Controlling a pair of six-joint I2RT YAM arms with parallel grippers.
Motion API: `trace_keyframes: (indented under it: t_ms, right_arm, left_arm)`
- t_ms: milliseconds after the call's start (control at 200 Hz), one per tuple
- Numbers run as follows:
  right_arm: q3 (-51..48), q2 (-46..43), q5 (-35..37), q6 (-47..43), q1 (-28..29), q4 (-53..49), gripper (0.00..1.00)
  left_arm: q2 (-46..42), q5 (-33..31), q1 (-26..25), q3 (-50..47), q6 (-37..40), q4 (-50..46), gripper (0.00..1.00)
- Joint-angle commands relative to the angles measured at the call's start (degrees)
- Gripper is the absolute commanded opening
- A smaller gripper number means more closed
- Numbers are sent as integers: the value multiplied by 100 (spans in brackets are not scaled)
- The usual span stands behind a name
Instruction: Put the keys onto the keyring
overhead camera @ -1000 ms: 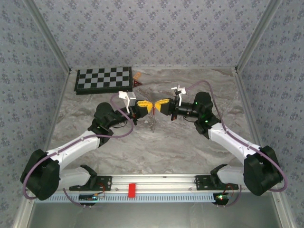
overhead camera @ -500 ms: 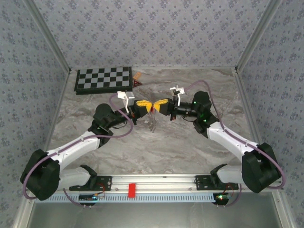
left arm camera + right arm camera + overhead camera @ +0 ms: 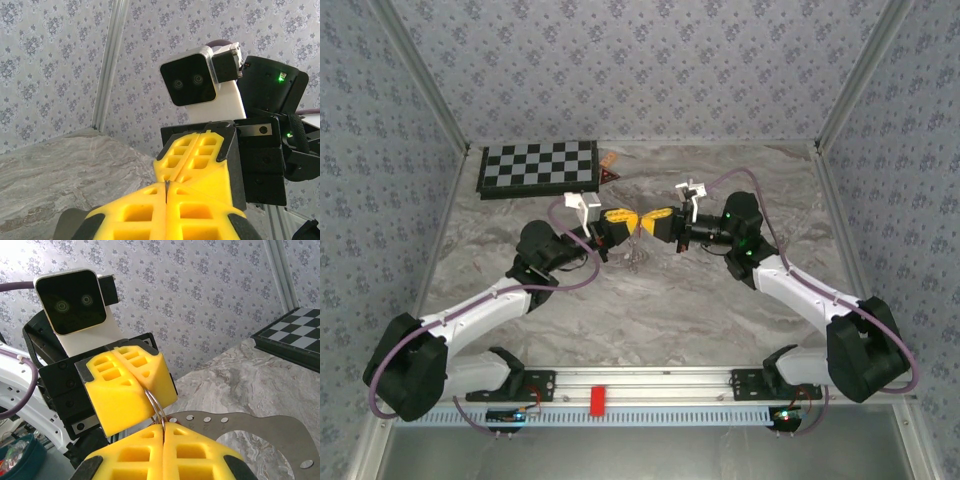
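**Two robot grippers meet tip to tip over a keyring, almost still**

Seen from above, the left gripper and the right gripper press their yellow fingertips together above the middle of the marble-patterned table. Over the last second the joined pair has barely moved, though the right arm's elbow has swung slightly inward. The tips have stayed together throughout, so this looks like a moment in the middle of threading, not a finished step.

Both grippers are pinched narrow. The left one clamps the keyring. The right one is closed with no gap; the ring's lower end runs into its seam, but I cannot tell whether it grips the ring itself or the key. The key's place cannot be told; it may be hidden between the fingers.

The right wrist camera shows the thin silver loop coming out of the left gripper's fingers; the left wrist camera shows only a dark sliver at the seam where the tips touch. The overhead camera gives the wider scene: a faint chain seems to dangle below the tips; a chessboard lies at the far left, well apart; a red block sits on the near rail.
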Motion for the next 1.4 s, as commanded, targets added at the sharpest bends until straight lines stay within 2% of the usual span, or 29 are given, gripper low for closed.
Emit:
trace_keyframes:
  t_ms: [0, 395, 785, 900, 1029, 1244, 1399]
  right_arm:
    - [-78, -173, -237, -209, 64, -398, 0]
    - [-112, -284, -270, -297, 22, -584, 0]
    - [77, -42, -817, 6, 144, -643, 2]
    - [26, -37, -1057, 403, 85, -378, 4]
    - [-32, -65, -1201, 619, 61, -250, 12]
    - [-18, -243, -973, 44, 17, -1024, 15]
    - [-20, -660, -186, -478, -54, -1463, 18]
  left_arm:
    - [-200, -236, -36, 70, 90, 530, 0]
    - [-251, -314, -27, -2, 100, 554, 0]
    - [-171, -302, -23, -48, 49, 744, 0]
    - [-242, -332, -26, -80, 164, 659, 0]
    - [-251, -343, -24, -105, 179, 668, 0]
    - [-249, -308, -27, -106, 130, 722, 0]
    - [-269, -315, -22, -108, 121, 672, 0]
